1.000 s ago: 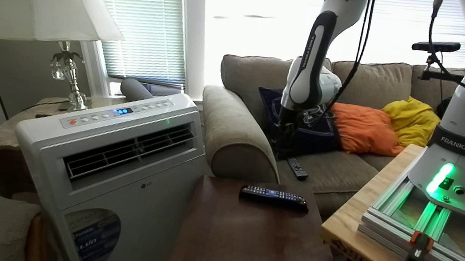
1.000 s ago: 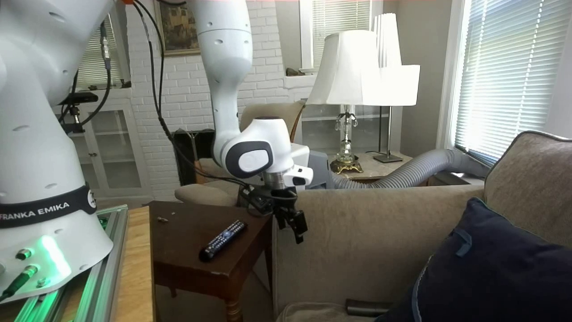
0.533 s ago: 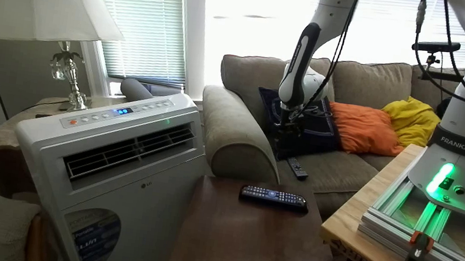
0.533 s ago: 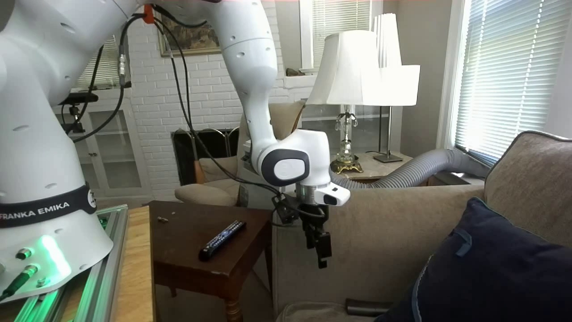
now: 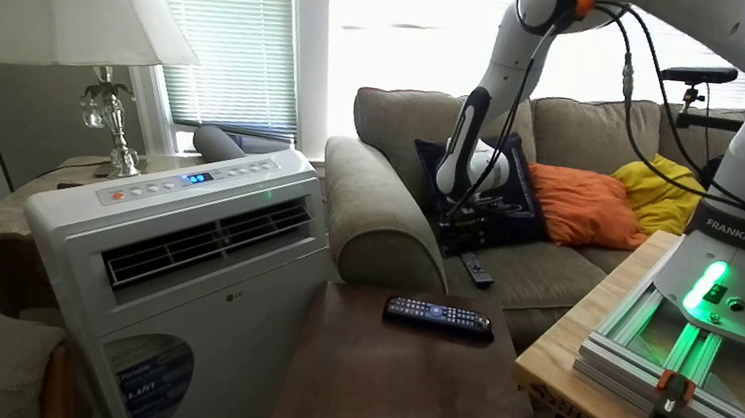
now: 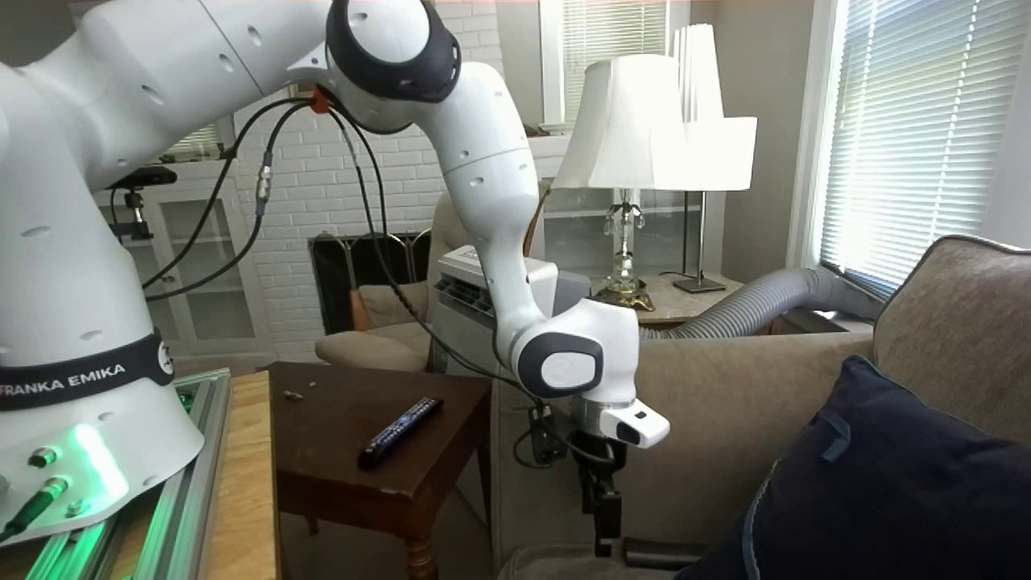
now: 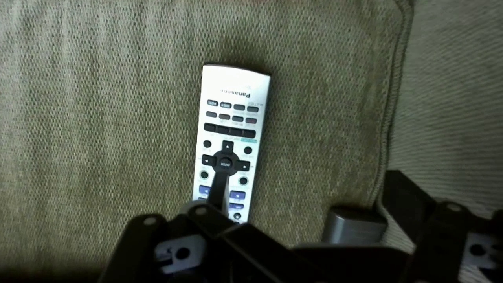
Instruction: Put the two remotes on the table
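— So what lies where?
— One black remote (image 5: 439, 318) lies on the dark brown counter (image 5: 391, 391), near the end beside the sofa (image 5: 547, 275); the Panasonic remote (image 7: 232, 114), silver-faced, lies on the sofa's seat, buttons up.
— Which way do they point?
— The black remote runs roughly parallel to that counter end, in both exterior views; in the wrist view the Panasonic remote's long axis runs nearly up and down, leaning slightly right at the top; its brand end points to the upper edge, lettering upside down; in an exterior view it slants from upper left to lower right.
— And the pincer (image 7: 308, 192)?
— Spread wide, over the seat; one of its fingers (image 7: 217, 194) overlaps the Panasonic remote in the wrist view; I can't tell if they touch.
— Counts, then?
— Two remotes, one per place; one dark blue cushion (image 6: 894, 483), one orange cushion (image 5: 585, 205), one yellow cushion (image 5: 662, 197), making three; one air conditioner (image 5: 225, 341) beside the counter; one grey block (image 7: 353, 228), partly hidden, which I can't name.
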`<action>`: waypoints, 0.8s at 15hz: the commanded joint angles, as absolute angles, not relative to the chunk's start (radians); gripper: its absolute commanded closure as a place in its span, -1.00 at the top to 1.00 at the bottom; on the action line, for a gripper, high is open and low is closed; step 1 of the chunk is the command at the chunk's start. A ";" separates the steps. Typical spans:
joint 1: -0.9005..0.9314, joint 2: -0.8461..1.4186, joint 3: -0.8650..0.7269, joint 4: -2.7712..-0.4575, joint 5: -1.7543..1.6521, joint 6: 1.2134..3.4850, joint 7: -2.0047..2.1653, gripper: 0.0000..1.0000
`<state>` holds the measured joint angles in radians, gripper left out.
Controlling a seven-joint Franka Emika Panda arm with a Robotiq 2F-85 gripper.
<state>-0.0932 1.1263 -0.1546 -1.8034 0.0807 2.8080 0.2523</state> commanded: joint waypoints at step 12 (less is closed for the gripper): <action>-0.109 1.486 -0.265 -1.288 0.099 2.498 0.462 0.73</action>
